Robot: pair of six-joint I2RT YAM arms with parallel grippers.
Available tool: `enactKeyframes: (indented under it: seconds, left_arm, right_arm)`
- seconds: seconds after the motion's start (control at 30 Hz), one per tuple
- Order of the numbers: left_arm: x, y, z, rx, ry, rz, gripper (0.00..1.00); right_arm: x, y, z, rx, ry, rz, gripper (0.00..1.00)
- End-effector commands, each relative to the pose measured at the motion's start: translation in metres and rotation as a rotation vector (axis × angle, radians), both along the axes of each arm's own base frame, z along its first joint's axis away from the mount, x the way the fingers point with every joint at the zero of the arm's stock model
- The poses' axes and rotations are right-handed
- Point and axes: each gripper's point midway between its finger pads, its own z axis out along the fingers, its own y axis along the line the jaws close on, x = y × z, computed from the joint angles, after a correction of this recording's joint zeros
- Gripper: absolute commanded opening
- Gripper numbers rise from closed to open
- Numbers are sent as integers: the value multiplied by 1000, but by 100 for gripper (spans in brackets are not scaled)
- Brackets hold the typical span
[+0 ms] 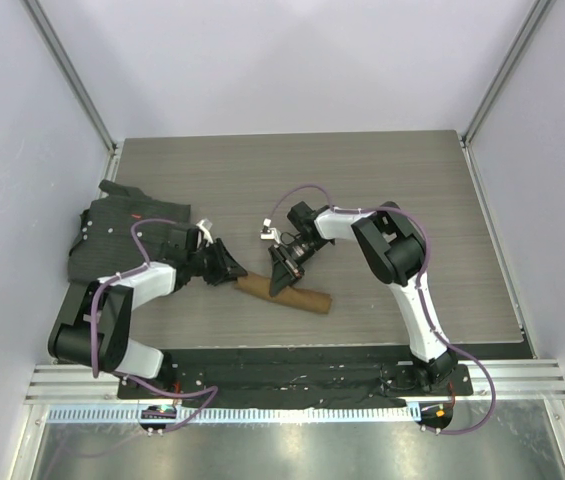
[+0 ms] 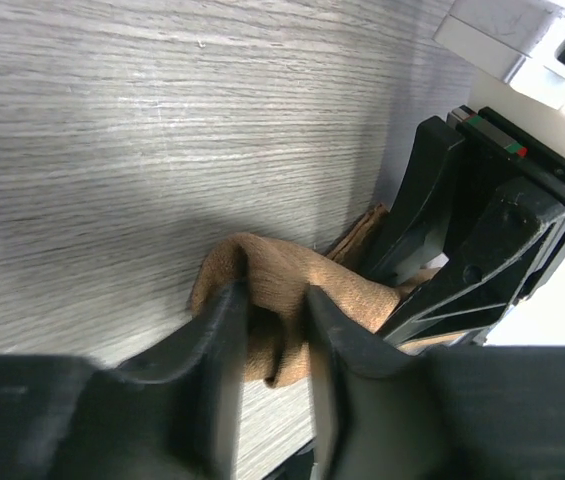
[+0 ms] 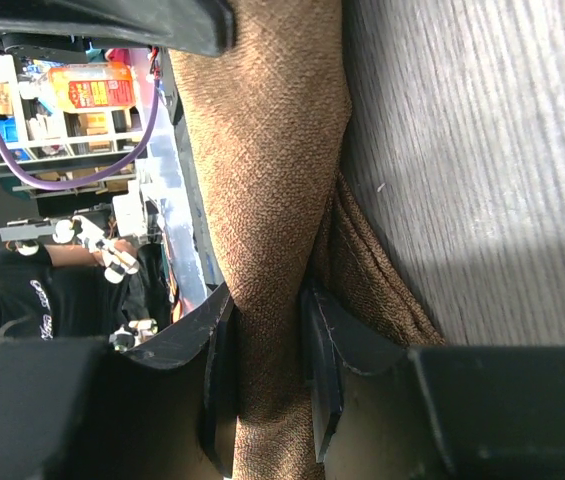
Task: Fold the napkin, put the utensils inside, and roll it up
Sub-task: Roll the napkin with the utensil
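Top external view: the napkin (image 1: 284,293) is lying as one tan-brown roll on the near middle of the table (image 1: 382,180), slanting from upper left to lower right.

The left gripper (image 1: 224,266) is meeting the roll's left end. In the left wrist view its jaws are pinching a bunched fold of the cloth between them. The right gripper (image 1: 284,272) is coming down on the roll near its middle. In the right wrist view its jaws are nipping a raised ridge of the weave.

Surface: grey wood-grain top, with pale walls (image 1: 262,60) standing on three sides and a metal rail (image 1: 262,413) running along the near edge. A dark mat (image 1: 127,232) is sitting crumpled at the table's left side.

Hidden: the inside of the roll is not showing. The left gripper is covering the roll's left tip from above, and the left arm is crossing part of the mat.

Count: one napkin, one mat, two grippers.
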Motion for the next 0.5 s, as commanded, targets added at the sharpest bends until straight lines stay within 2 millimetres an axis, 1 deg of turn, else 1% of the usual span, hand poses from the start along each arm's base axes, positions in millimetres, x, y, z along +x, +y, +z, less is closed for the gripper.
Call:
enactKeyframes:
  seconds: [0.0, 0.13, 0.23, 0.3, 0.37, 0.43, 0.47]
  left_arm:
    - [1, -8, 1, -42, 1, -14, 24]
    - [2, -7, 0, -34, 6, -7, 14]
    - [1, -6, -1, -26, 14, -9, 10]
    - [1, -6, -1, -23, 15, -12, 3]
    - [1, -6, -1, -21, 17, -13, 0]
    - [1, -6, -3, -16, 25, -19, 0]
    - [1, -6, -4, -13, 29, -21, 0]
  right_arm:
    - [9, -6, -19, -68, -47, -12, 33]
    - [13, -8, -20, -79, -60, -21, 33]
    - [16, -10, -21, -93, -71, -30, 33]
    - [19, -10, -20, -106, -89, -33, 33]
    - [23, -9, -17, -119, -112, -41, 35]
    - [32, -10, -9, -139, -170, -57, 40]
    - [35, -10, -6, -145, -195, -62, 44]
